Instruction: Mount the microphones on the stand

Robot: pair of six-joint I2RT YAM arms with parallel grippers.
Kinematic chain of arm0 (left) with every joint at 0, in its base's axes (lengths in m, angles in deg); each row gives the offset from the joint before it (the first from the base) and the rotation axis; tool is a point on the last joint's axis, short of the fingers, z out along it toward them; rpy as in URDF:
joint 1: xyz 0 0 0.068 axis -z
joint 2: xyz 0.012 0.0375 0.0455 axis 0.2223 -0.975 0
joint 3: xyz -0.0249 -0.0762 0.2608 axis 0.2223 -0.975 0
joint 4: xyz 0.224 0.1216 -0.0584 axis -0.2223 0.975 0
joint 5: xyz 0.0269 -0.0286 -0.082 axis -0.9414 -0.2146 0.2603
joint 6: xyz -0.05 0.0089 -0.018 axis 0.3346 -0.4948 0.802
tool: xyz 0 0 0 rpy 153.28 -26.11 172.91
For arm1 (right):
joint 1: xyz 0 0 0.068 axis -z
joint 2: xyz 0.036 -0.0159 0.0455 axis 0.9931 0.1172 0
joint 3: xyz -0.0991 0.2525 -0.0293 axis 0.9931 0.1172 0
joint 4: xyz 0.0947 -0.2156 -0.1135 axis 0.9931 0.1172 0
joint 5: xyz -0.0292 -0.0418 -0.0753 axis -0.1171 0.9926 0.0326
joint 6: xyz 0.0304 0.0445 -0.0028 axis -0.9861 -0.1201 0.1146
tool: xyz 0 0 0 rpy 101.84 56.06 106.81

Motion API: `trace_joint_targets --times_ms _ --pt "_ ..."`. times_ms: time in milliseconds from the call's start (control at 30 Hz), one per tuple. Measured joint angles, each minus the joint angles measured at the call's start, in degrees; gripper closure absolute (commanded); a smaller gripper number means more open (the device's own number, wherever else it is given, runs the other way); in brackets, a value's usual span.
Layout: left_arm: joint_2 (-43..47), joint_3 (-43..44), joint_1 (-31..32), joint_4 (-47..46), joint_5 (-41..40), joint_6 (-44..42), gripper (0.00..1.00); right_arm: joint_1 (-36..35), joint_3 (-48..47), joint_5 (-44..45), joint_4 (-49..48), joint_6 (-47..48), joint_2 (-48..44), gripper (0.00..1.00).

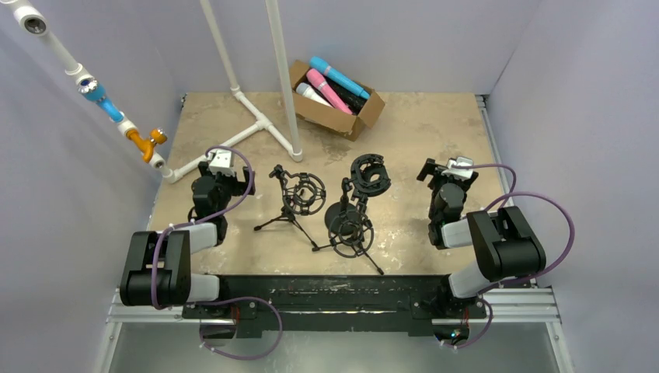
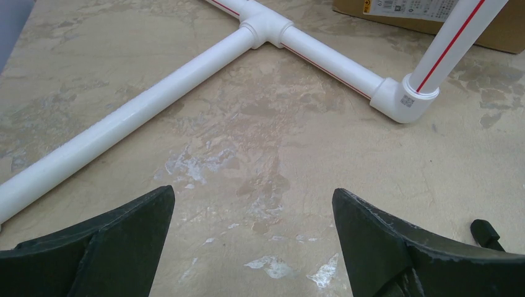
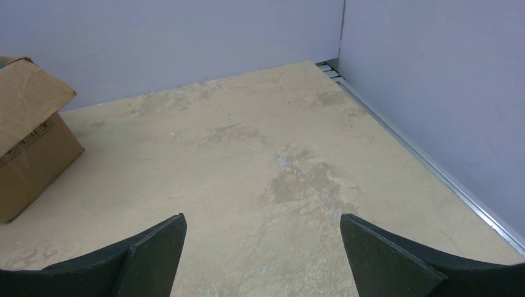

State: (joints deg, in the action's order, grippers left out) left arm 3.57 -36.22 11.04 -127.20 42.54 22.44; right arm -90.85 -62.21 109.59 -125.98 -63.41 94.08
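**Grippers apart, microphones in the far box**

Grippers both hover low over the beige table (image 1: 435,132) with nothing held. The left gripper (image 2: 254,204) has its fingers spread wide, and so does the right gripper (image 3: 263,226). Between the two arms stand black tripod stands (image 1: 299,194) with ring-shaped cradles at the top, all of them vacant. Just beyond the left gripper lies the foot of a white PVC pipe frame (image 2: 186,80). At the far edge sits an open cardboard box (image 1: 332,118). The microphones (image 1: 329,90) lie inside it side by side, blue, pink, white and black, well apart from both grippers.
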Motion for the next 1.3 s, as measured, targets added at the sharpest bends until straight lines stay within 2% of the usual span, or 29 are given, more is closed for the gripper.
trace_joint_targets --times_ms 533,633,700,800,900,1067,1167,1300 --pt "0.09 0.07 -0.13 0.28 0.63 0.0 0.0 0.04 0.0 -0.13 0.46 -0.15 -0.04 0.01" --pt "2.43 4.22 -1.38 10.34 3.04 0.11 0.0 -0.52 -0.26 0.07 4.57 1.18 -3.63 0.01" --pt "4.85 10.64 -2.54 20.65 5.16 0.24 0.0 -1.4 -3.08 0.42 14.32 0.22 -9.66 0.01" --pt "9.16 18.97 -3.87 31.47 9.6 0.15 0.0 -1.88 -13.09 1.05 31.36 -7.61 -18.05 0.01" --pt "14.56 22.8 -4.2 40.17 14.64 -0.57 0.0 -1.05 -18.71 -2.56 41.51 -16.17 -25.07 0.01" --pt "21.49 23.32 -4.44 56.19 24.87 -4.48 0.0 -2.14 -13.25 -12.57 51.47 -23.06 -38.97 0.01" --pt "24.13 23.32 -4.57 64.41 30.4 -8.22 0.0 -8.11 -10.82 -13.62 59.63 -23.69 -44.37 0.01" --pt "26.21 23.89 -4.57 75.69 38.38 -15.28 0.0 -23.06 -10.6 -10.56 69.48 -24.2 -50.01 0.03"
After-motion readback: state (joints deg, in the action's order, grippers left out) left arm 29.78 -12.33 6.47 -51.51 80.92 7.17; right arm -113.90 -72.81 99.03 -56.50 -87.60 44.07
